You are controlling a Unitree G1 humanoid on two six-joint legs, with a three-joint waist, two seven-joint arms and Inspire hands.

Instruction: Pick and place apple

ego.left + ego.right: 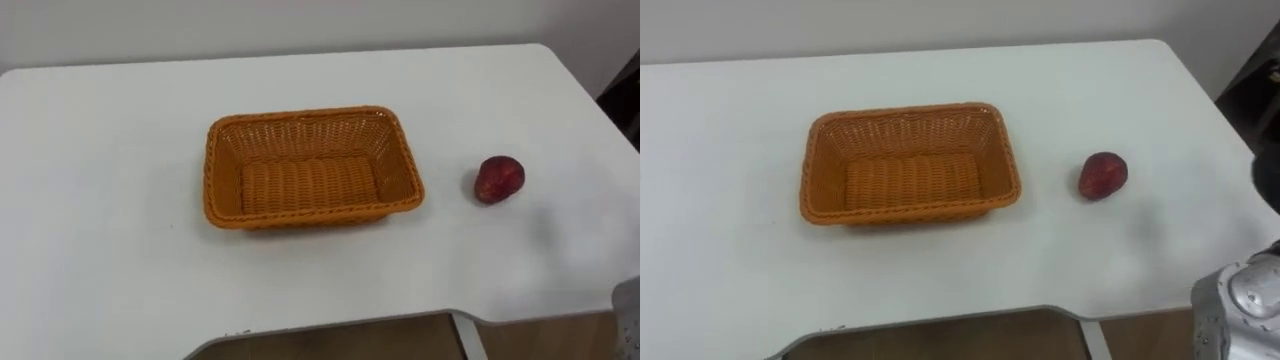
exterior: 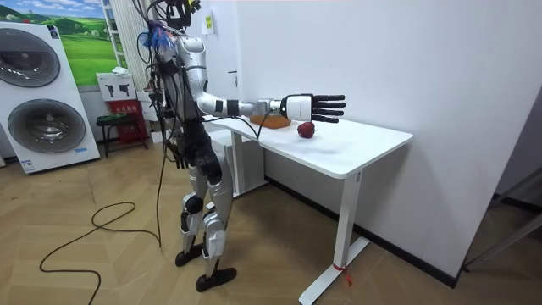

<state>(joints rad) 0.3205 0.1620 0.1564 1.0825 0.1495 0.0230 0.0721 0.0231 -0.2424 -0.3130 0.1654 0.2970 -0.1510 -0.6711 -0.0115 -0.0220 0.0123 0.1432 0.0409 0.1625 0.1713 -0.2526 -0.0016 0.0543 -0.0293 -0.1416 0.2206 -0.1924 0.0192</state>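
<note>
A red apple [image 1: 498,179] [image 1: 1102,175] lies on the white table [image 1: 110,160], a short way to the right of an orange wicker basket [image 1: 222,160] [image 1: 820,158] with nothing in it. In the room view my right arm reaches out over the table. My right hand [image 2: 318,108] is open with straight fingers, held in the air to the right of the apple [image 2: 306,130] and not touching it. The wrist of that arm [image 1: 1237,310] shows at the lower right of the right eye view. My left hand [image 2: 174,154] hangs beside my body.
I stand at the long side of the table [image 2: 356,144], which is against a white wall. The table's front edge has a curved cut-out [image 1: 330,330]. Two washing machines [image 2: 42,102] and a small stool [image 2: 114,127] stand behind me on the wooden floor.
</note>
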